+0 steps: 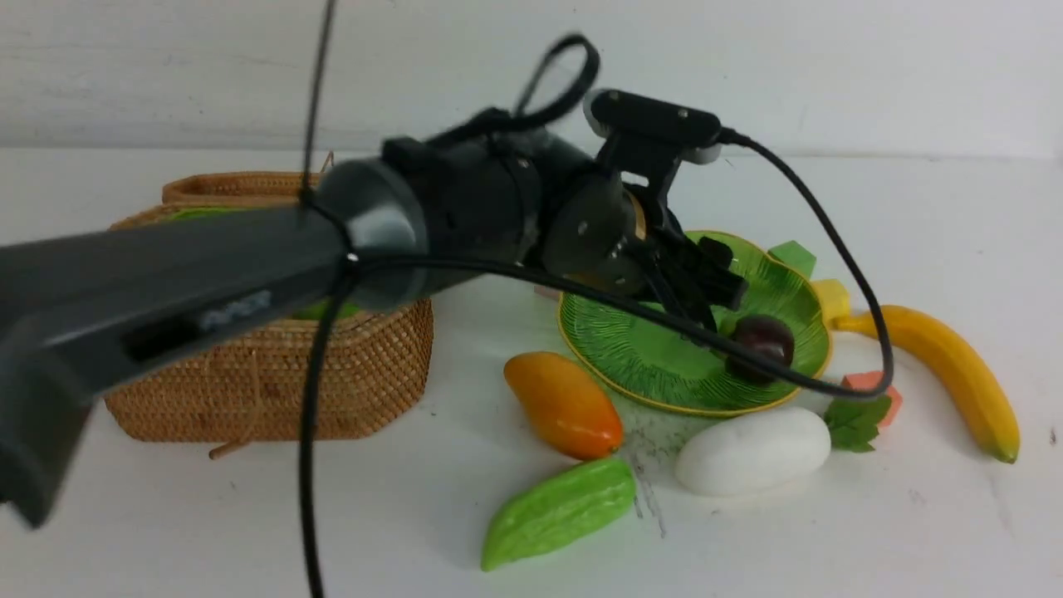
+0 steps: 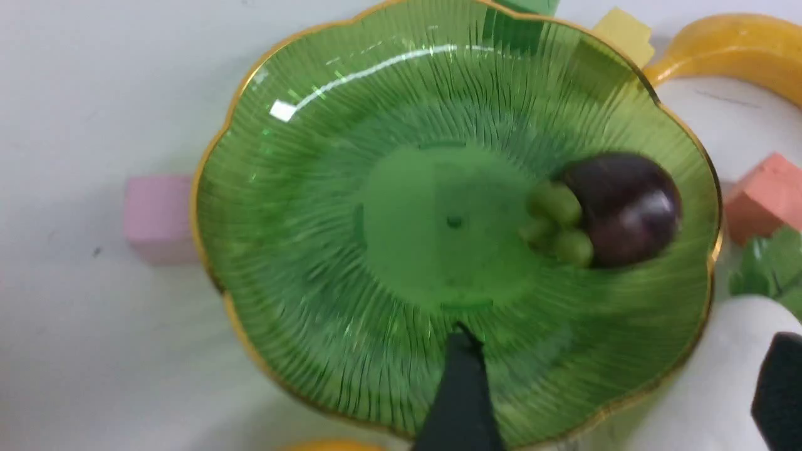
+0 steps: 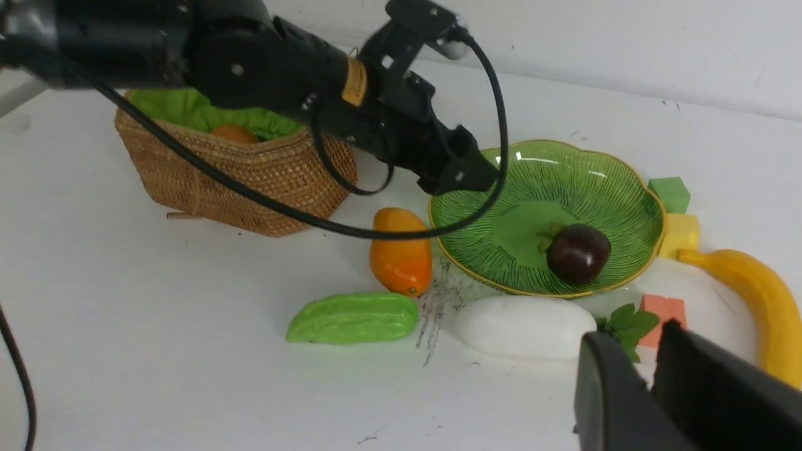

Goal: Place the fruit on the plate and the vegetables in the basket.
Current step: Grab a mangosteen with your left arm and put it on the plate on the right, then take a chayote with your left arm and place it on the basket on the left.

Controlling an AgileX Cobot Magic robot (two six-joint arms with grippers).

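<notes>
- left pincer (image 2: 617, 338): hangs over the plate (image 1: 648, 349), its jaws spread wide with nothing between them.
- right pincer (image 3: 633, 335): held high above the counter, jaws drawn almost together with only a thin slit between; it holds nothing.
- fruit, done: the mangosteen (image 1: 768, 336) lies on its side inside the plate, towards the rim nearest the banana (image 1: 955, 374).
- fruit, not yet done: the banana lies on the counter (image 1: 249, 515) beyond the plate's right edge; the mango (image 1: 565, 404) lies on the counter just beside the plate's near-left rim.
- vegetables, done: the potato (image 3: 233, 133) shows as a brown-orange lump on the green lining inside the basket (image 1: 365, 374).
- vegetables, not yet done: the gourd (image 1: 560, 511) lies on the counter in front of the mango; the radish lies just in front of the plate.
- progress, as a judgement: two of six items are placed, one per container, so about a third is done and four moves are left.
- bystanders: a yellow cube (image 1: 833, 299) and other small coloured cubes sit around the plate and have no part in the task.
- writing: pale lettering on the left arm's forearm (image 1: 237, 311) is too blurred to read; the yellow label at its wrist (image 3: 354, 81) is also illegible.
</notes>
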